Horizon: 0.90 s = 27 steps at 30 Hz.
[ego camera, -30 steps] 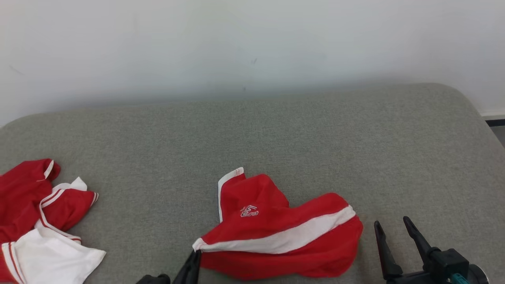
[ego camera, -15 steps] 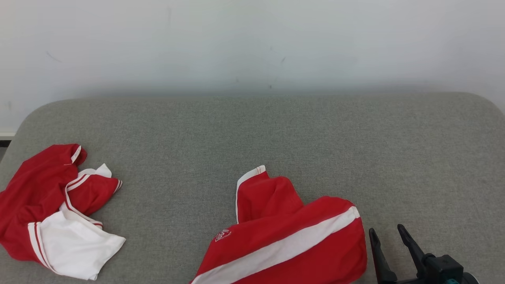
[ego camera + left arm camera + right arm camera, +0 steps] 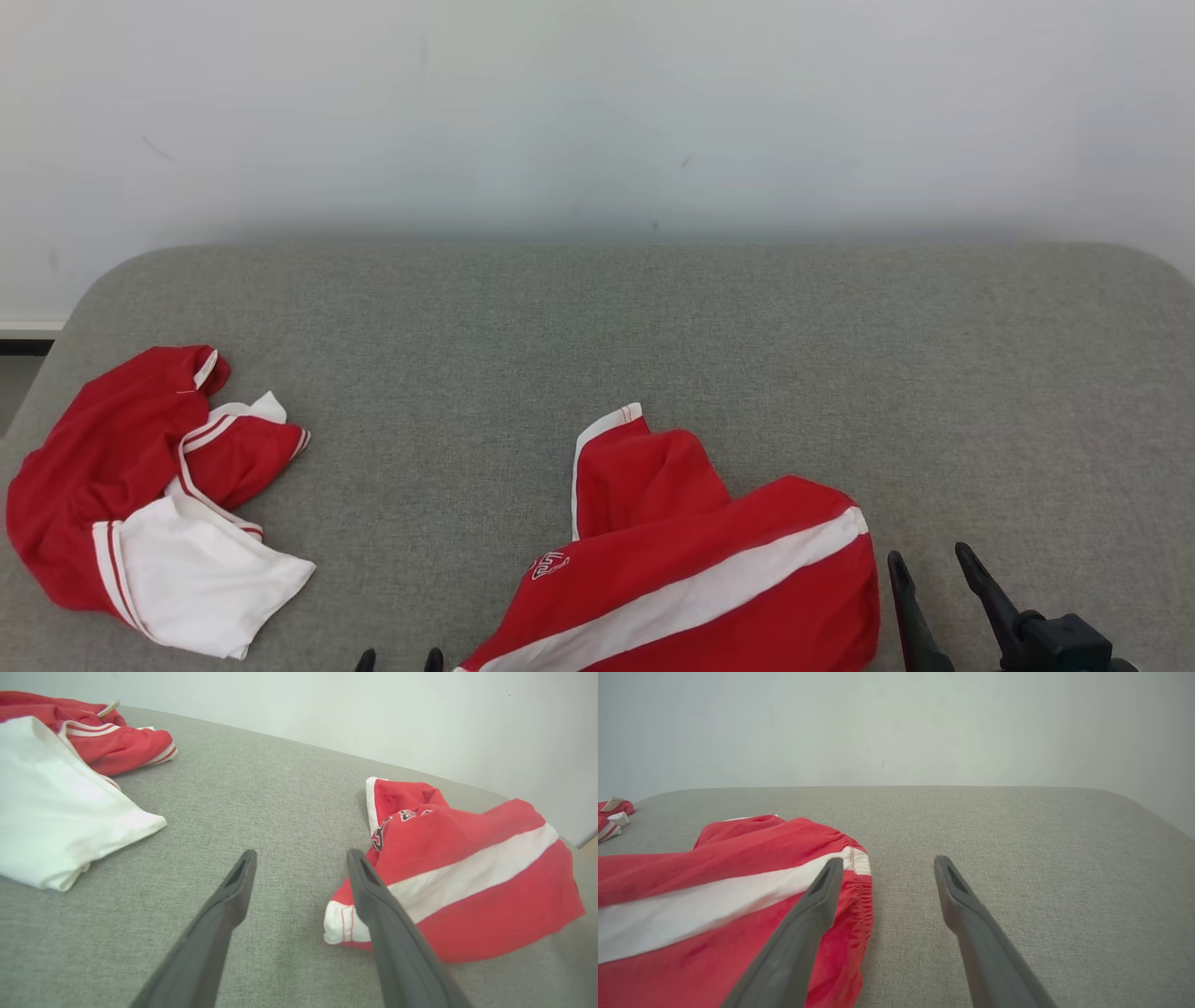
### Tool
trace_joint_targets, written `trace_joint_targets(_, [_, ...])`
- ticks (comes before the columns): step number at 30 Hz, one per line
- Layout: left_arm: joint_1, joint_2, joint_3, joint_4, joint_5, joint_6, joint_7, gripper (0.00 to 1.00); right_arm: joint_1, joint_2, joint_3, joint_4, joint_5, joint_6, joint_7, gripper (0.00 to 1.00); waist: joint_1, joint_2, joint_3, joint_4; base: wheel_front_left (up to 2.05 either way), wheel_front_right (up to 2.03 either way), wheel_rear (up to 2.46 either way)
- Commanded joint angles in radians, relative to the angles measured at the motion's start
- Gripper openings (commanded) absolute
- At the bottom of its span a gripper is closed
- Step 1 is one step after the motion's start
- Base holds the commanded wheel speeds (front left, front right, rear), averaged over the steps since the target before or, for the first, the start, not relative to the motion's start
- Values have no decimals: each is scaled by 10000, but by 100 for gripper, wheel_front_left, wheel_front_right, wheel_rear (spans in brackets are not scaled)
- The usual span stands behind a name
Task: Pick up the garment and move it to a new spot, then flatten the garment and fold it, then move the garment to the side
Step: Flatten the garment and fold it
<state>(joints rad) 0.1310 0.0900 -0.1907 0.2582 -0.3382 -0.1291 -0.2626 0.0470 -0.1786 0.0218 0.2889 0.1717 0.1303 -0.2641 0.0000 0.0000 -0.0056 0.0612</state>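
The garment point(image 3: 691, 560) is a pair of red shorts with a white stripe, lying crumpled on the grey cushioned surface point(image 3: 653, 327) near its front edge. My left gripper point(image 3: 400, 659) stands open just left of the white-hemmed corner point(image 3: 338, 924), holding nothing. In the left wrist view the left gripper point(image 3: 301, 856) has only grey fabric between its fingers, and the garment point(image 3: 467, 858) lies to the right of them. My right gripper point(image 3: 929, 555) is open beside the garment's right end. In the right wrist view the right gripper point(image 3: 888, 862) has its left finger over the garment's point(image 3: 714, 896) elastic edge.
A second red and white garment point(image 3: 140, 504) lies bunched at the far left, also seen as the second garment point(image 3: 56, 802). A pale wall point(image 3: 597, 112) backs the surface. The surface's rounded left corner point(image 3: 56, 336) drops off toward the floor.
My left gripper has opened and let go of the garment's corner, which now rests on the surface. The head camera has shifted, so the whole view moved. The right gripper stayed open.
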Motion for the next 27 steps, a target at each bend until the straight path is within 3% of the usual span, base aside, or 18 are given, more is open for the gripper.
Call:
trace_joint_targets(1, [167,3,82,-140,-36,-7,-34,100,81,-44,-18,-19,40,11,-4,100,0,0,-15,51,0,0,0])
trace_joint_targets(5, [268,84,88,-242,-158,-8,-32,100,-76,-150,141,105,158,9,-2,100,0,0,-17,108,0,0,0])
trace_joint_targets(13, [-60,593,-1181,738,-615,-8,-34,100,-930,-1028,1310,1186,998,9,-4,100,0,0,48,41,0,0,0])
trace_joint_targets(19, [-584,799,-1523,1259,-973,-10,-34,100,-2000,-1847,2740,2022,2349,11,241,100,0,0,274,78,0,0,0])
trace_joint_targets(27, [-1335,998,-2131,1624,-1283,-10,-34,100,-3367,-3009,4836,2239,4628,9,1058,100,0,0,694,244,0,0,0])
